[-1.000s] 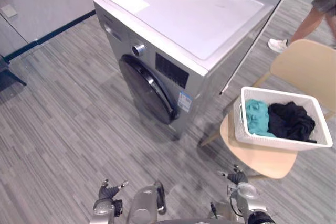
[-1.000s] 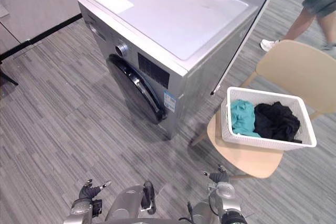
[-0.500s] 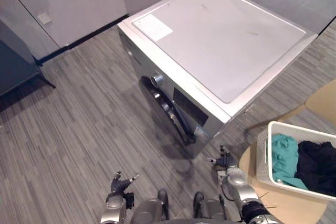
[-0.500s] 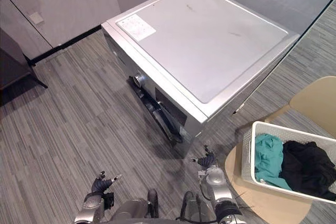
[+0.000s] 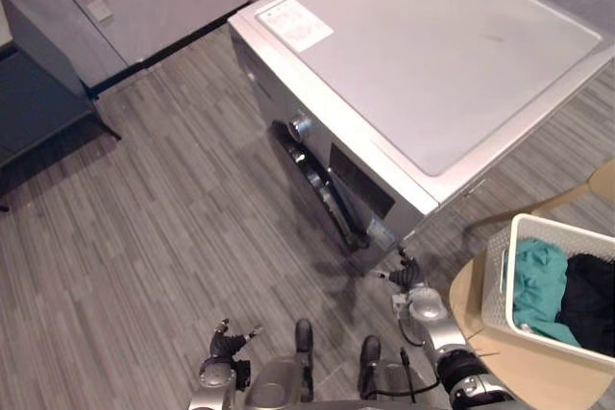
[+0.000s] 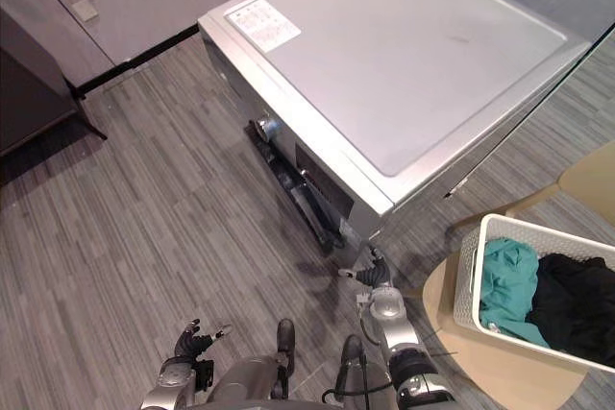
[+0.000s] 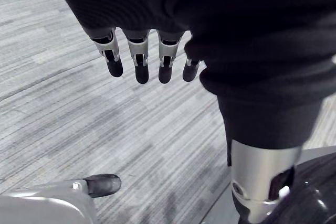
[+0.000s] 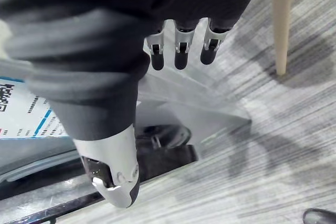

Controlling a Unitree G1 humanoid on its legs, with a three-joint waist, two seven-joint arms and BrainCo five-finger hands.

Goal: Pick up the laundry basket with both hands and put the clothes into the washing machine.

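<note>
Soft, even light falls from overhead. The washing machine (image 5: 432,64) carries a pale sheen across its grey top, and a faint shadow darkens the floor (image 5: 144,237) at its six o'clock.

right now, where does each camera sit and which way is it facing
Left eye view: on the head, looking down at the washing machine and the laundry basket on a chair; left hand and right hand show low.
Right eye view: beside it on the head, sharing the same scene.
Left wrist view: on the left wrist, looking along open fingers at the floor.
Right wrist view: on the right wrist, looking along open fingers at the washing machine's lower front and a chair leg, both shared with the eye views.
</note>
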